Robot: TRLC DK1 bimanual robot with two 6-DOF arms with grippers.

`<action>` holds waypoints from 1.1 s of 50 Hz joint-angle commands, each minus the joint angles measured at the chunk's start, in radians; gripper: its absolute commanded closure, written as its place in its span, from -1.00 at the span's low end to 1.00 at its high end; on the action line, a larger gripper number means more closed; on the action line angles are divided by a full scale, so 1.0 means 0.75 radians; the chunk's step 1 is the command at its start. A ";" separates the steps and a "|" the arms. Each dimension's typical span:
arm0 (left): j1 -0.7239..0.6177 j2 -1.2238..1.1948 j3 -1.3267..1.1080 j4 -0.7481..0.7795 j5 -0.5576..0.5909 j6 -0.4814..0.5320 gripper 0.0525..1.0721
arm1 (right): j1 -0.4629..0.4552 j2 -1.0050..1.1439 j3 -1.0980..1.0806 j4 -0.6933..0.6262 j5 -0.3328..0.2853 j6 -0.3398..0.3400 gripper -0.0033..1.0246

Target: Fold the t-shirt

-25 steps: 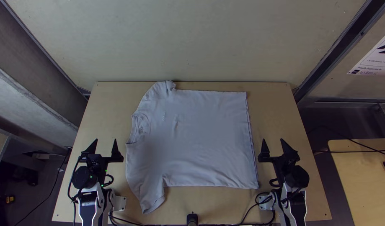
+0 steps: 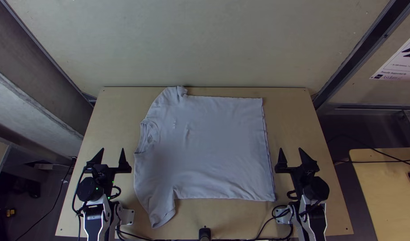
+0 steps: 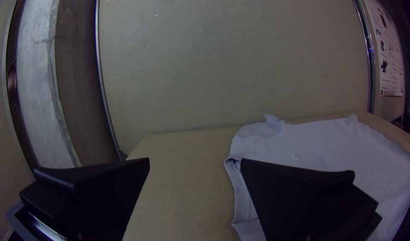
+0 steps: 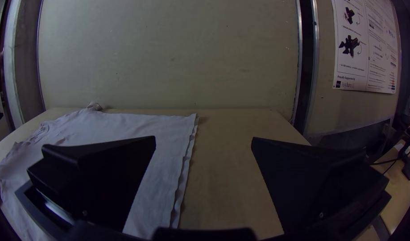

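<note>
A big pale wall (image 2: 213, 44) stood at the far side. In front of it was the light wooden surface (image 2: 303, 134). The gray-white t-shirt (image 2: 209, 147) lay spread out on the middle of the surface, on its side, with its neck to the left and its bottom edge (image 2: 269, 154) to the right. It was mostly flat, with small wrinkles. Two robot arms were at the near side, one at the left (image 2: 97, 221) and one at the right (image 2: 309, 218). The left end effector (image 2: 113, 148) was to the left of the shirt, apart from it. Its two black fingers were spread wide and had let go. The right end effector (image 2: 290, 148) was near the shirt's bottom edge, and its fingers were spread wide and had let go too. One sleeve (image 2: 159, 209) pointed to the near side. The other sleeve (image 2: 171, 96) reached the far edge and was a bit bunched. The neck hole (image 2: 147, 136) was smaller, and the tiniest things were little marks (image 2: 174, 124) on the shirt.
</note>
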 commanded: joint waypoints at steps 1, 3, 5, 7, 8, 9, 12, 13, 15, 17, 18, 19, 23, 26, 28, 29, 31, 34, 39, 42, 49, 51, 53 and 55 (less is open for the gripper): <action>0.005 -0.009 -0.049 -0.054 -0.001 -0.008 -0.92 | 0.000 -0.006 -0.002 -0.027 0.013 0.022 -0.92; 0.005 -0.009 -0.049 -0.054 -0.001 -0.008 -0.92 | 0.000 -0.006 -0.002 -0.027 0.013 0.022 -0.92; 0.005 -0.009 -0.049 -0.054 -0.001 -0.008 -0.92 | 0.004 -0.006 -0.002 -0.027 0.013 0.024 -0.92; -0.005 -0.009 -0.049 -0.054 0.003 -0.019 -0.92 | 0.006 -0.006 -0.002 -0.027 0.013 0.024 -0.92; -0.011 -0.009 -0.049 -0.054 0.001 -0.021 -0.92 | 0.006 -0.006 -0.002 -0.027 0.013 0.024 -0.92; -0.013 -0.009 -0.049 -0.054 0.001 -0.019 -0.92 | 0.006 -0.006 -0.002 -0.027 0.013 0.024 -0.92; -0.013 -0.009 -0.049 -0.054 0.001 -0.019 -0.92 | 0.006 -0.006 -0.002 -0.027 0.013 0.022 -0.92; -0.011 -0.009 -0.049 -0.054 0.001 -0.019 -0.92 | 0.006 -0.006 -0.002 -0.027 0.013 0.024 -0.92; -0.013 -0.009 -0.049 -0.054 0.001 -0.021 -0.92 | 0.006 -0.006 -0.002 -0.027 0.013 0.022 -0.92; -0.020 -0.009 -0.049 -0.054 0.001 -0.019 -0.92 | 0.008 -0.006 -0.002 -0.027 0.013 0.036 -0.92; -0.024 -0.009 -0.049 -0.054 0.001 -0.019 -0.92 | 0.010 -0.008 -0.002 -0.027 0.013 0.051 -0.92; -0.028 -0.009 -0.049 -0.054 0.001 -0.019 -0.92 | 0.014 -0.008 -0.002 -0.027 0.013 0.057 -0.92; -0.009 -0.011 -0.049 -0.052 -0.021 -0.017 -0.92 | 0.014 -0.010 -0.002 -0.025 0.017 0.104 -0.92; 0.029 -0.014 -0.051 -0.042 -0.050 -0.004 -0.92 | 0.004 -0.010 -0.002 -0.015 0.017 0.139 -0.92; 0.048 -0.014 -0.049 -0.040 -0.050 -0.002 -0.92 | -0.006 -0.010 0.014 -0.019 0.017 0.141 -0.92; 0.046 -0.014 -0.045 -0.038 -0.050 0.008 -0.92 | -0.008 -0.010 0.028 -0.017 0.019 0.143 -0.92; 0.046 -0.014 -0.028 -0.025 -0.052 0.016 -0.92 | -0.025 -0.008 0.051 -0.003 0.029 0.147 -0.92; 0.050 -0.011 0.002 -0.011 -0.050 0.012 -0.92 | -0.053 -0.008 0.088 0.009 0.029 0.147 -0.92; 0.048 -0.009 0.047 0.012 -0.050 0.012 -0.92 | -0.068 -0.002 0.137 0.065 0.031 0.143 -0.92; 0.044 -0.005 0.072 0.032 -0.046 0.012 -0.92 | -0.068 0.015 0.167 0.083 0.031 0.139 -0.92; 0.034 0.056 0.144 0.144 -0.044 0.012 -0.92 | -0.066 0.113 0.270 0.140 0.031 0.139 -0.92; 0.029 0.107 0.180 0.163 -0.044 0.012 -0.92 | -0.066 0.156 0.300 0.171 0.031 0.137 -0.92; 0.029 0.179 0.223 0.204 -0.044 0.008 -0.92 | -0.068 0.203 0.335 0.204 0.031 0.137 -0.92; 0.029 0.254 0.279 0.222 -0.044 -0.002 -0.92 | -0.066 0.246 0.368 0.237 0.031 0.137 -0.92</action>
